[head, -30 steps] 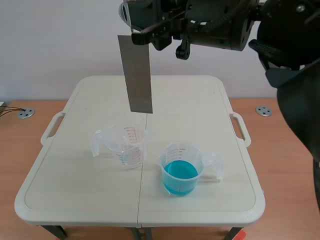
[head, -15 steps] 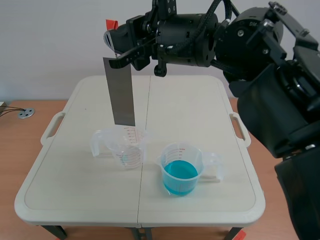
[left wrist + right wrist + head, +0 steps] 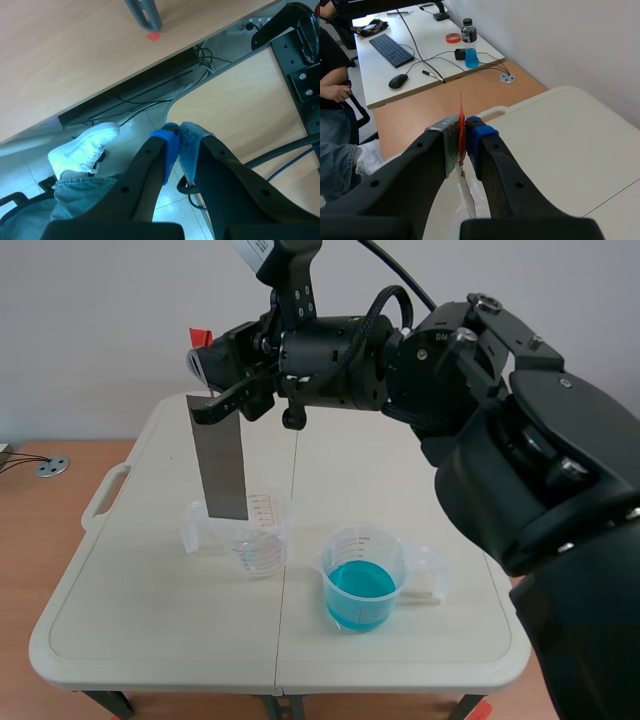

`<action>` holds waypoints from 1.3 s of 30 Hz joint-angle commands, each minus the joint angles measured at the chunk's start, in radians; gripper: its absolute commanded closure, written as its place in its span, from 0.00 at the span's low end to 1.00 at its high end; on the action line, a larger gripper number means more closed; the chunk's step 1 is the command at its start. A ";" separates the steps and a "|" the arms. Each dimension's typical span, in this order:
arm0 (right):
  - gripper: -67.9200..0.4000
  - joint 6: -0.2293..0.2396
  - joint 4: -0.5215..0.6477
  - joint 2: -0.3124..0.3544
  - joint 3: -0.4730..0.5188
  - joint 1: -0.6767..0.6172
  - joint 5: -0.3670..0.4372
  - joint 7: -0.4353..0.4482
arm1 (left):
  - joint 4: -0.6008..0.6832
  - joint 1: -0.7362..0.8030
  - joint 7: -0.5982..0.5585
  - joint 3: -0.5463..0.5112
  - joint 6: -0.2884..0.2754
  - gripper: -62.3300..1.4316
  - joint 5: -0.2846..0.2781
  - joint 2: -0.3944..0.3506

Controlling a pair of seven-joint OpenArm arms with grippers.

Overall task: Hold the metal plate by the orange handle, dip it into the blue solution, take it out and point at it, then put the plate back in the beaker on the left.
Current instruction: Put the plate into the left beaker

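Hanging below the right gripper [image 3: 462, 131], the flat grey metal plate [image 3: 220, 465] is clamped by its orange handle [image 3: 460, 107]; lowering into the clear plastic beaker [image 3: 262, 540] underneath is judged left.

Bright, even light, soft faint shadows

This looks like an office used as a lab. A white desk [image 3: 427, 47] has a keyboard [image 3: 390, 49], a mouse [image 3: 398, 81] and a bottle [image 3: 469, 42] by its corner. Cables [image 3: 145, 102] hang under a wooden desk [image 3: 75, 50]. A clear beaker [image 3: 262, 532] and a beaker of blue water [image 3: 360, 585] stand on a folding table [image 3: 130, 630].
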 commanded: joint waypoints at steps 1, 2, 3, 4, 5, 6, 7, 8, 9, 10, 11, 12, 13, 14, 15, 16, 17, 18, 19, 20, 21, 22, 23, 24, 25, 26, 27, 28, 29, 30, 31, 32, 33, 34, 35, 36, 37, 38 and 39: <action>0.97 0.004 -0.006 -0.011 -0.001 0.029 0.010 0.029 | 0.008 -0.002 -0.008 0.006 -0.003 0.95 -0.006 0.002; 0.97 0.004 -0.014 -0.011 -0.001 0.029 0.003 0.039 | 0.008 -0.002 -0.008 0.006 -0.003 0.95 -0.006 0.002; 0.97 0.004 -0.023 -0.011 -0.001 0.029 -0.006 0.048 | 0.008 -0.002 -0.008 0.006 -0.003 0.95 -0.006 0.002; 0.97 0.004 -0.031 -0.011 -0.001 0.029 -0.010 0.056 | 0.008 -0.002 -0.008 0.006 -0.003 0.95 -0.006 0.002; 0.97 0.004 -0.039 -0.011 -0.001 0.029 -0.011 0.061 | 0.008 -0.002 -0.008 0.006 -0.003 0.95 -0.006 0.002; 0.97 0.004 -0.047 -0.011 -0.001 0.029 -0.011 0.065 | 0.008 -0.002 -0.008 0.006 -0.003 0.95 -0.006 0.002; 0.97 0.004 -0.053 -0.011 -0.001 0.029 -0.011 0.069 | 0.008 -0.002 -0.008 0.006 -0.003 0.95 -0.006 0.002; 0.97 0.004 -0.061 -0.011 -0.001 0.029 -0.011 0.072 | 0.008 -0.002 -0.008 0.006 -0.003 0.95 -0.006 0.002; 0.97 0.004 -0.068 -0.011 -0.001 0.029 -0.011 0.076 | 0.008 -0.002 -0.008 0.006 -0.003 0.95 -0.006 0.002; 0.97 0.004 -0.076 -0.011 -0.001 0.029 -0.012 0.079 | 0.008 -0.002 -0.008 0.006 -0.003 0.95 -0.006 0.002; 0.97 0.004 -0.083 -0.011 -0.001 0.029 -0.017 0.083 | 0.008 -0.002 -0.008 0.006 -0.003 0.95 -0.006 0.002; 0.97 0.004 -0.091 -0.011 -0.001 0.028 -0.025 0.088 | 0.008 -0.002 -0.008 0.006 -0.003 0.95 -0.006 0.002; 0.97 0.004 -0.099 -0.011 -0.001 0.028 -0.031 0.092 | 0.008 -0.002 -0.008 0.006 -0.003 0.95 -0.006 0.002; 0.97 0.004 -0.108 -0.011 -0.001 0.028 -0.033 0.095 | 0.008 -0.002 -0.008 0.006 -0.003 0.95 -0.006 0.002; 0.97 0.004 -0.118 -0.011 -0.001 0.028 -0.033 0.099 | 0.008 -0.002 -0.008 0.006 -0.003 0.95 -0.006 0.002; 0.97 0.004 -0.128 -0.011 -0.001 0.028 -0.033 0.102 | 0.008 -0.002 -0.008 0.006 -0.003 0.95 -0.006 0.002; 0.97 0.004 -0.138 -0.011 -0.001 0.028 -0.033 0.107 | 0.008 -0.002 -0.008 0.006 -0.003 0.95 -0.006 0.002; 0.97 0.004 -0.148 -0.011 -0.001 0.028 -0.034 0.113 | 0.008 -0.002 -0.008 0.006 -0.003 0.95 -0.006 0.002; 0.97 0.004 -0.159 -0.011 -0.001 0.028 -0.034 0.121 | 0.008 -0.002 -0.008 0.006 -0.003 0.95 -0.006 0.002; 0.97 0.004 -0.169 -0.011 -0.001 0.028 -0.034 0.129 | 0.008 -0.002 -0.008 0.006 -0.003 0.95 -0.006 0.002; 0.97 0.004 -0.179 -0.011 -0.001 0.028 -0.034 0.136 | 0.008 -0.002 -0.008 0.006 -0.003 0.95 -0.006 0.002; 0.97 0.004 -0.187 -0.011 -0.001 0.028 -0.034 0.143 | 0.008 -0.002 -0.008 0.006 -0.003 0.95 -0.006 0.002; 0.97 0.004 -0.194 -0.011 -0.001 0.028 -0.033 0.146 | 0.008 -0.002 -0.008 0.006 -0.003 0.95 -0.006 0.002; 0.97 0.004 -0.200 -0.011 -0.001 0.028 -0.033 0.150 | 0.008 -0.002 -0.008 0.006 -0.003 0.95 -0.006 0.002; 0.97 0.004 -0.206 -0.011 -0.001 0.028 -0.033 0.153 | 0.008 -0.002 -0.008 0.006 -0.003 0.95 -0.006 0.002; 0.97 0.005 -0.212 -0.011 -0.001 0.028 -0.033 0.158 | 0.008 -0.002 -0.008 0.006 -0.003 0.95 -0.006 0.002; 0.97 0.005 -0.219 -0.011 -0.001 0.028 -0.033 0.166 | 0.008 -0.002 -0.008 0.006 -0.003 0.95 -0.006 0.002; 0.97 0.005 -0.226 -0.011 -0.001 0.028 -0.033 0.175 | 0.008 -0.002 -0.008 0.006 -0.003 0.95 -0.006 0.002; 0.97 0.005 -0.232 -0.011 -0.001 0.028 -0.033 0.183 | 0.008 -0.002 -0.008 0.006 -0.003 0.95 -0.006 0.002; 0.97 0.005 -0.238 -0.011 -0.001 0.028 -0.033 0.189 | 0.008 -0.002 -0.008 0.006 -0.003 0.95 -0.006 0.002; 0.97 0.005 -0.244 -0.011 -0.001 0.028 -0.033 0.192 | 0.008 -0.002 -0.008 0.006 -0.003 0.95 -0.006 0.002; 0.97 0.005 -0.249 -0.011 -0.001 0.028 -0.033 0.195 | 0.008 -0.002 -0.008 0.006 -0.003 0.95 -0.006 0.002; 0.97 0.005 -0.255 -0.011 -0.001 0.028 -0.033 0.198 | 0.008 -0.002 -0.008 0.006 -0.003 0.95 -0.006 0.002; 0.97 0.005 -0.261 -0.012 -0.001 0.028 -0.033 0.203 | 0.008 -0.002 -0.008 0.006 -0.003 0.95 -0.006 0.002; 0.97 0.005 -0.269 -0.012 -0.001 0.027 -0.033 0.212 | 0.008 -0.002 -0.008 0.006 -0.003 0.95 -0.006 0.002; 0.97 0.005 -0.277 -0.012 -0.001 0.026 -0.033 0.223 | 0.008 -0.002 -0.008 0.006 -0.003 0.95 -0.006 0.002; 0.97 0.005 -0.284 -0.012 -0.001 0.026 -0.032 0.231 | 0.008 -0.002 -0.008 0.006 -0.003 0.95 -0.006 0.002; 0.97 0.005 -0.293 -0.012 -0.001 0.026 -0.032 0.236 | 0.008 -0.002 -0.008 0.006 -0.003 0.95 -0.006 0.002; 0.97 0.009 -0.302 -0.014 -0.001 0.026 -0.032 0.239 | 0.008 -0.002 -0.006 0.006 -0.003 0.95 -0.006 0.002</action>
